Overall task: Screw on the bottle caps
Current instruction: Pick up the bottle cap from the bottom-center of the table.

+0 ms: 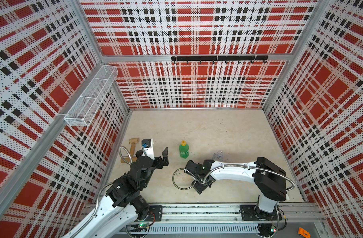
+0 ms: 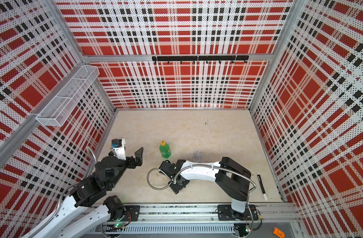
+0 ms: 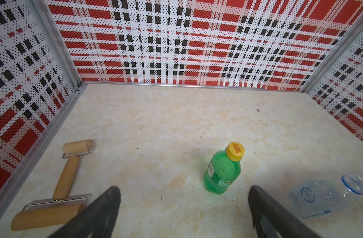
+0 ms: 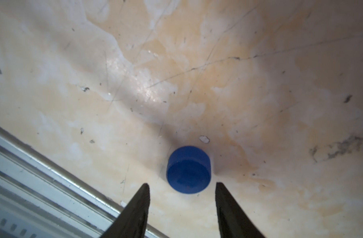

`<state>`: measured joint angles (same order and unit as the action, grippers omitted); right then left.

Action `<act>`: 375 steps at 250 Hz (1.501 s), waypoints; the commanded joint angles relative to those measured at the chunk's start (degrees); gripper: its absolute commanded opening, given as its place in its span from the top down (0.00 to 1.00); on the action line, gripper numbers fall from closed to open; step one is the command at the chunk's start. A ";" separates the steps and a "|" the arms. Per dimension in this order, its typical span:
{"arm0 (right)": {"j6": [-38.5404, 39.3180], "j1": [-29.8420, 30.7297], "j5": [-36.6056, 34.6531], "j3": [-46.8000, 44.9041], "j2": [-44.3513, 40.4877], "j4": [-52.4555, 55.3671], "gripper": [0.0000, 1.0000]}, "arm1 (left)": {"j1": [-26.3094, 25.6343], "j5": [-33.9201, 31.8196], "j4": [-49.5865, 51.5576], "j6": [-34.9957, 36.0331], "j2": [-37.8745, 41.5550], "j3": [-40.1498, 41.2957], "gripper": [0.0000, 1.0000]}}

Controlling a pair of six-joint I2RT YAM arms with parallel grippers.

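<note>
The green bottle (image 1: 184, 151) (image 2: 165, 150) (image 3: 222, 173) stands upright mid-table with the yellow-orange cap (image 1: 183, 142) (image 3: 235, 151) on its neck. To its right stands the clear bottle (image 1: 218, 155) (image 2: 197, 155) (image 3: 325, 197), its neck uncapped. The blue cap (image 4: 189, 170) lies flat on the table, hidden under the right arm in both top views. My right gripper (image 4: 182, 184) points down over it, open, fingertips either side of the cap's near edge and not touching it. My left gripper (image 1: 166, 157) (image 2: 139, 157) (image 3: 184, 189) hangs wide open and empty, left of the green bottle.
A wooden double roller (image 1: 133, 148) (image 3: 61, 185) lies by the left wall. A black marker (image 2: 261, 186) lies near the right wall. The front rail (image 4: 42, 175) runs close to the right gripper. A wire basket (image 1: 92, 96) hangs on the left wall.
</note>
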<state>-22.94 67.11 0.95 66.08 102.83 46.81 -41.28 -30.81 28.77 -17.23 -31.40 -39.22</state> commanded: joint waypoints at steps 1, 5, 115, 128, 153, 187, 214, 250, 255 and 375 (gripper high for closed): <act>1.13 -0.14 -1.47 1.69 1.54 -0.91 0.49 | 1.51 2.12 -0.61 1.06 -0.17 0.11 0.01; 1.22 -0.14 -1.54 1.61 1.63 -0.89 0.50 | 1.65 2.30 -0.69 1.06 -0.22 0.19 0.01; 0.79 1.22 -6.18 2.00 2.88 -2.67 0.57 | 2.90 3.82 -0.91 1.19 -1.93 0.11 0.01; 0.72 1.44 -6.29 1.95 3.12 -2.66 0.59 | 2.95 3.87 -0.90 1.23 -1.88 0.11 0.01; 0.29 2.03 -6.24 1.62 3.26 -2.74 0.60 | 2.94 3.91 -0.89 1.24 -1.91 0.14 0.01; -0.17 2.41 -5.59 0.94 3.26 -3.43 0.60 | 3.20 4.21 -1.00 1.30 -2.13 0.12 0.01; -0.77 2.41 -7.04 0.62 3.25 -3.64 0.64 | 3.36 4.44 -0.99 1.32 -2.16 0.11 0.01; -0.92 2.41 -8.04 1.14 2.42 -3.57 0.65 | 3.44 4.62 -0.99 1.33 -2.23 0.15 0.01; -0.81 2.41 -8.26 1.23 2.39 -3.29 0.66 | 3.45 4.70 -0.96 1.33 -2.35 0.13 0.01; -0.81 1.97 -19.06 4.02 -20.51 9.09 0.64 | -1.47 18.03 -9.82 6.85 -0.82 4.77 0.01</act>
<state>-23.35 69.36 -12.78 67.22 89.01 49.78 -39.48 -17.28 25.15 -13.56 -33.71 -36.84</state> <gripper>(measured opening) 0.362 0.993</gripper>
